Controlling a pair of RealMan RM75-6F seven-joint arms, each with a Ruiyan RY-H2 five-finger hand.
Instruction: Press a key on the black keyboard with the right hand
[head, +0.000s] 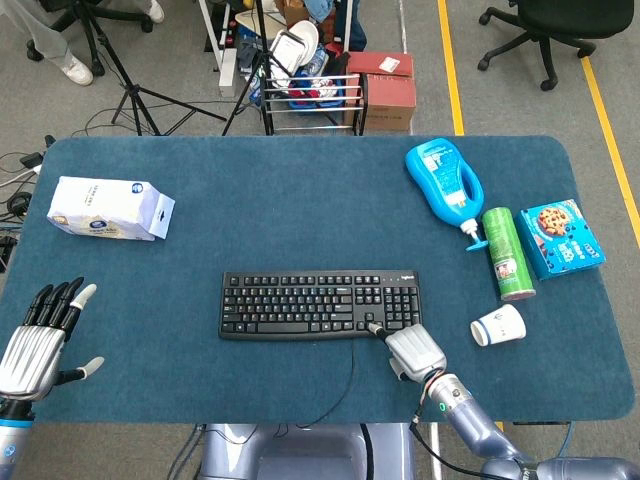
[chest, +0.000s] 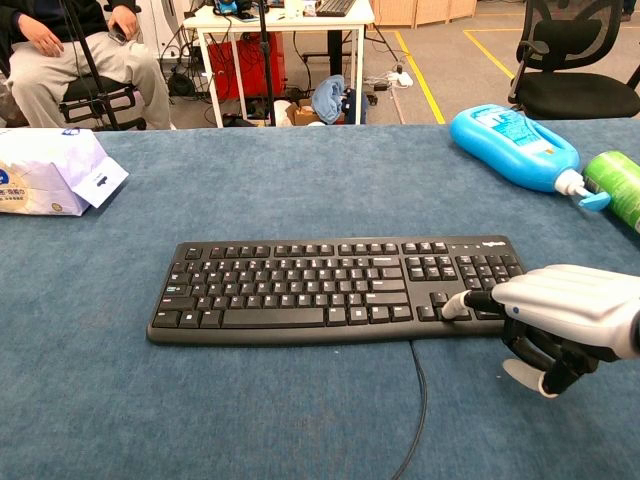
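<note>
The black keyboard (head: 319, 304) (chest: 335, 285) lies in the middle of the blue table, its cable trailing toward the front edge. My right hand (head: 414, 351) (chest: 565, 315) is at the keyboard's front right corner. One finger is stretched out, its white tip (chest: 452, 306) on the keys of the bottom row near the arrow keys; the other fingers are curled under the palm. My left hand (head: 35, 340) hovers at the table's front left corner with fingers spread and nothing in it, seen only in the head view.
A white tissue pack (head: 110, 208) (chest: 50, 170) lies at the far left. On the right lie a blue bottle (head: 444, 186) (chest: 518, 147), a green can (head: 508, 253), a blue cookie box (head: 562, 237) and a tipped paper cup (head: 497, 325).
</note>
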